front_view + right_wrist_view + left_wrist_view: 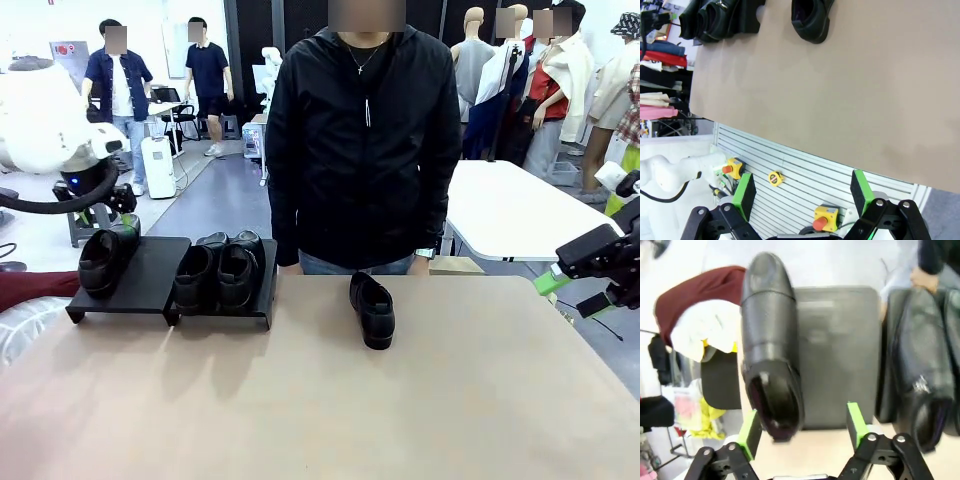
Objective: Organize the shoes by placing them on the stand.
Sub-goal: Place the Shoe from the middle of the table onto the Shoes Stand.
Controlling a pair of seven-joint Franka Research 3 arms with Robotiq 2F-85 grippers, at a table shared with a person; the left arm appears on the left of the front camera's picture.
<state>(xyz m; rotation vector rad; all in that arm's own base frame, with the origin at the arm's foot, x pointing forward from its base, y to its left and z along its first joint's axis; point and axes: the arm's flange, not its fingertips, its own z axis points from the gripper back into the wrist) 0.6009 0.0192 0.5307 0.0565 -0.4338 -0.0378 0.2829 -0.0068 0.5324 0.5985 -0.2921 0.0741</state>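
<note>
Three black glossy shoes rest on the low black stand (150, 275): one (100, 262) on its left panel and two (195, 272) (238, 270) side by side on its right panel. A fourth shoe (372, 310) lies on the tan table in front of the person. My left gripper (125, 225) hovers just behind the left shoe. In the left wrist view that gripper (803, 429) is open. The shoe (770, 340) has its heel near the left pad, the right pad stands well clear, and the shoe rests on the stand (840, 355). My right gripper (803, 192) is open and empty off the table's right side (590, 280).
A person in a black jacket (365, 140) stands at the table's far edge, hands low by the edge. A maroon cloth (700, 290) lies left of the stand. A white table (520, 205) stands at the back right. The tan tabletop (400, 400) spreads wide toward me.
</note>
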